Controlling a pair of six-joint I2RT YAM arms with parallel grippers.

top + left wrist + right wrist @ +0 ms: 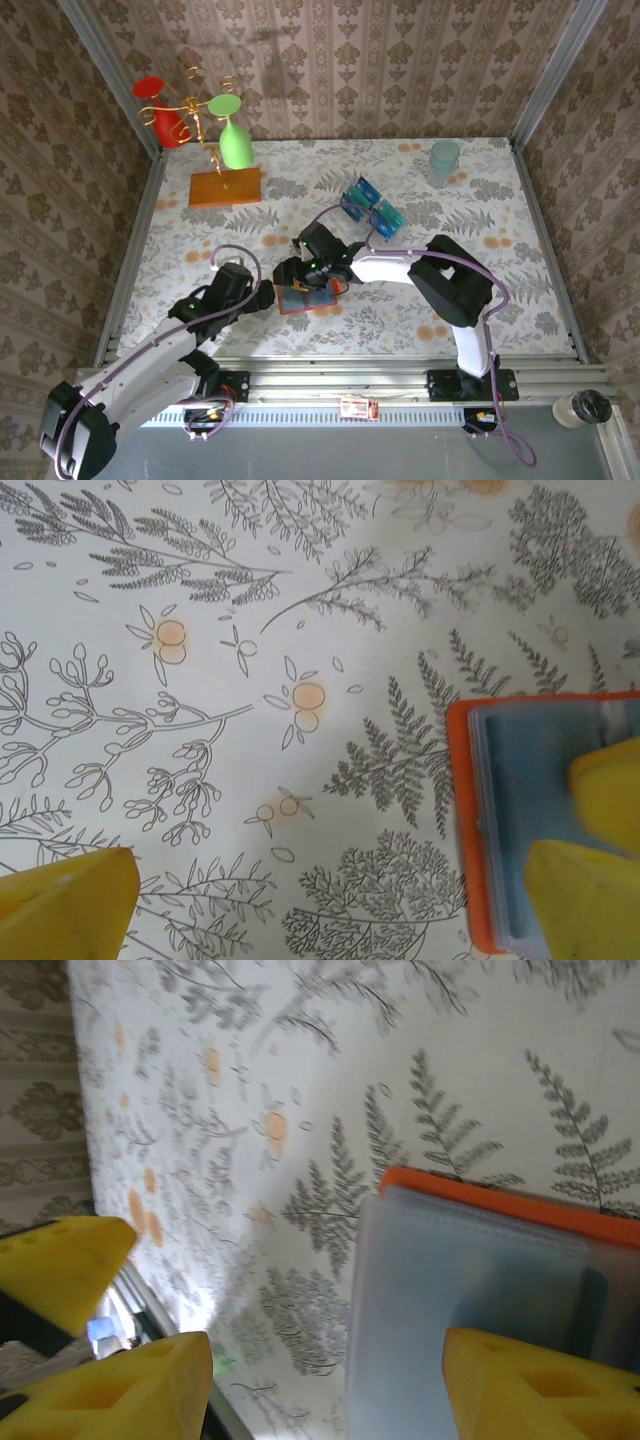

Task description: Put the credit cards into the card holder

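- So we saw the left gripper (pixel 265 293) wide open beside the holder (pixel 305 298), which lay mid-table.
- And the right gripper (pixel 305 272) was open above it, holding nothing.
- The cards (pixel 372 206) sat well behind.

Right arm (pixel 395 268) overhangs card holder (pixel 295 303); far-right table (pixel 525 235) open

A robot test cell dressed as a home: damask wallpaper panels (pixel 340 60) between aluminium posts (pixel 112 72) enclose a fern-print tablecloth (pixel 480 200). Well beyond the left gripper (pixel 268 294) stands a wire rack (pixel 190 102) of plastic-bright wine glasses (pixel 236 142); behind it runs a wallpaper panel.
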